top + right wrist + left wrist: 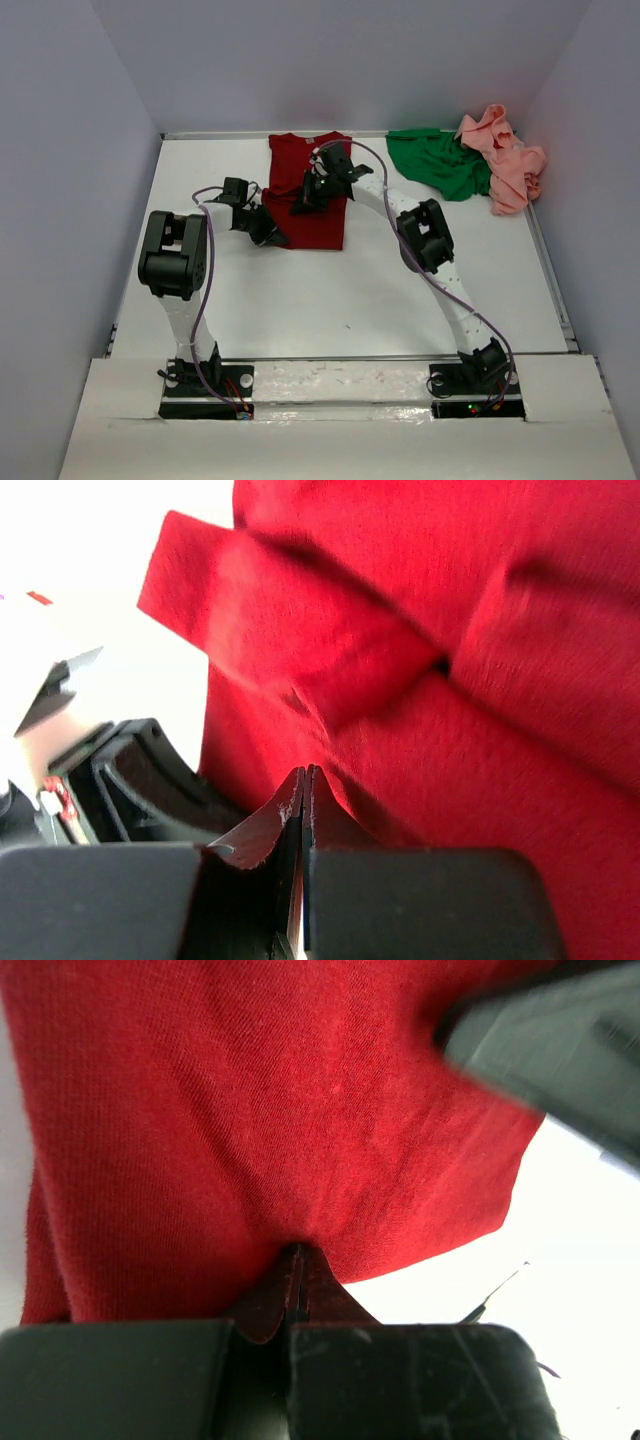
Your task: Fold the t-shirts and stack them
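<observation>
The dark red t-shirt (318, 195) lies flat at the back middle of the table, its left side partly folded in. My left gripper (272, 234) is at its near left corner, jaws shut with the red hem (400, 1230) puckering into the tips. My right gripper (306, 196) is over the shirt's left middle, shut with cloth (420, 780) drawn up to its tips and a folded sleeve (270, 630) just beyond. The bright green t-shirt (440, 165) and the salmon pink t-shirt (508, 160) lie crumpled at the back right.
The white table (330, 300) is walled on the left, back and right. The arms' bases (200, 385) sit at the near edge. Purple cables (470, 310) run along both arms.
</observation>
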`<state>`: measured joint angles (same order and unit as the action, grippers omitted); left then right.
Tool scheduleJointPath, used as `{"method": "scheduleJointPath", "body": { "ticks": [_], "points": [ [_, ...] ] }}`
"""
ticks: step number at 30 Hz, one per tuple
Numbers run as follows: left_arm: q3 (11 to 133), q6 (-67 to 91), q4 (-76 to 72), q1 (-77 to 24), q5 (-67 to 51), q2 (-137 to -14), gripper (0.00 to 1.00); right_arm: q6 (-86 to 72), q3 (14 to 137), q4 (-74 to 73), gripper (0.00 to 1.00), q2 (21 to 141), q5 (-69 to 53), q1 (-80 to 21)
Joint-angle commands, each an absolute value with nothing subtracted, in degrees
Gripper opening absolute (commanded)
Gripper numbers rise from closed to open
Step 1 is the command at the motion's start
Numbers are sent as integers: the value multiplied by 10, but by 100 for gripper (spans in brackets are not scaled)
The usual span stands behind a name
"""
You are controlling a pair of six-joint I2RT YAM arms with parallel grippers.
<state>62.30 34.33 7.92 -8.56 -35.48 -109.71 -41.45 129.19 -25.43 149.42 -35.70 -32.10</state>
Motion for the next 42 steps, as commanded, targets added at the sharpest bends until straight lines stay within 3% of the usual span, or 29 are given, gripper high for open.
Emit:
{"method": "scheduleJointPath", "body": {
  "ticks": [1,23,30,35,42],
  "points": [
    [610,315,134,-90,-318,-1083,0,-374,1355,-214,0,1520,-299,-326],
    [547,288,188,-90,-310,-1005,0,-322,1443,-60,0,1543,-119,-287],
    [531,286,191,-90,-304,-992,0,-330,1451,-92,0,1519,-191,-273],
    [556,287,184,-91,-303,-1012,0,-373,1318,-115,0,1442,-297,-273],
    [601,286,185,-91,-302,-1042,0,-358,1154,-159,0,1333,-326,-311]
  ]
}}
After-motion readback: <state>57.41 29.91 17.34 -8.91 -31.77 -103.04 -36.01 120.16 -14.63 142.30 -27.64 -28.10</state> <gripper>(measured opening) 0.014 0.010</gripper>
